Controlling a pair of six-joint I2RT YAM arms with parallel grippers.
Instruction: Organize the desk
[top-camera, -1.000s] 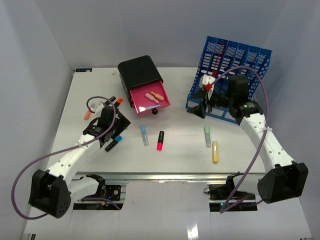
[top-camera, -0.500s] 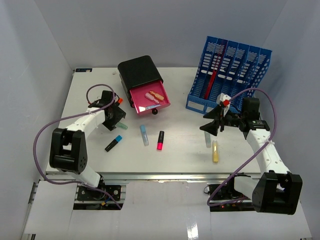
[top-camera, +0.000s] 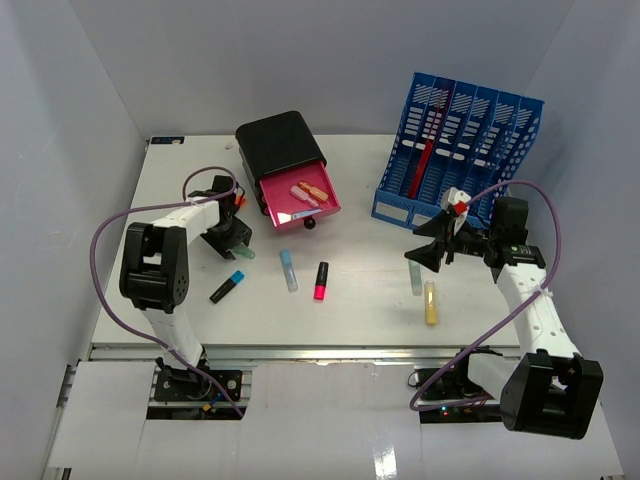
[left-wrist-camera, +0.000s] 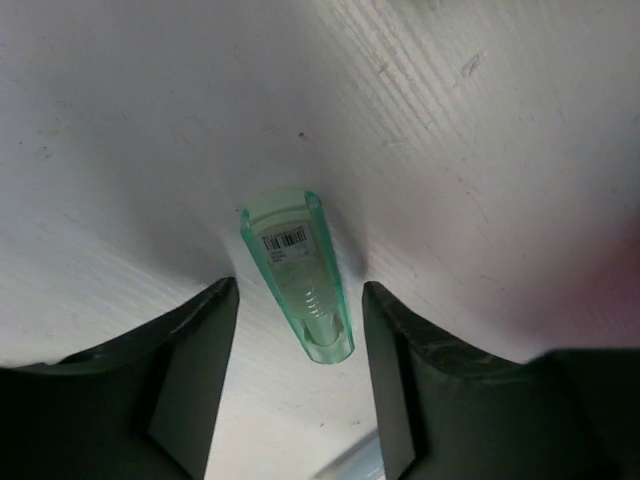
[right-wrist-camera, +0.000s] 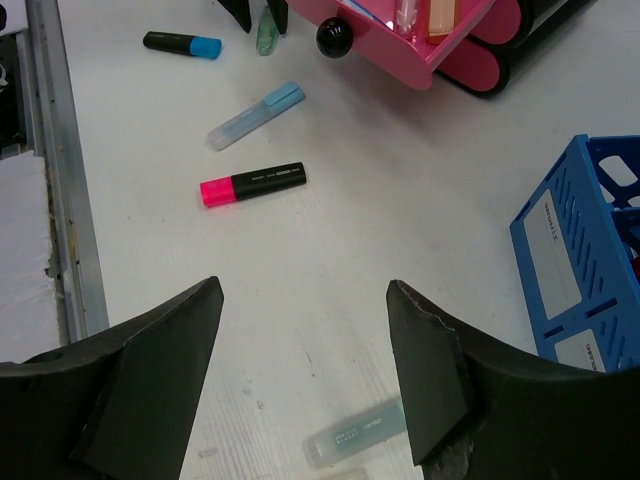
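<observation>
A: Where is the desk (top-camera: 360, 325) in all this?

B: It is the white top under everything. It spreads out on every side of the black drawer unit (top-camera: 278, 142), which stands toward its back.

A: And the left gripper (left-wrist-camera: 297, 290)?

B: Low over the desk, in front of the drawer unit and to its left. Its jaws stand apart on either side of a green highlighter (left-wrist-camera: 297, 268) that lies flat. The wrist view shows a gap on each side, so they are not clamped on it.

A: The right gripper (top-camera: 426, 251)?

B: Well to the right of the drawer unit and raised off the surface. Its jaws are spread, and the desk and part of a pale green highlighter show between them.

A: What else lies about?

B: The unit's pink drawer (top-camera: 300, 200) is pulled out, with a few small orange and pink items inside. In front of the unit lie a pale blue highlighter (top-camera: 288, 270) and a pink-capped black one (top-camera: 321, 280). A blue-capped black one (top-camera: 228, 286) lies further left. Front-right of the unit, near the right gripper, lie a pale green highlighter (top-camera: 415, 272) and a yellow one (top-camera: 431, 302). A blue file rack (top-camera: 460, 150) stands to the unit's right.
</observation>
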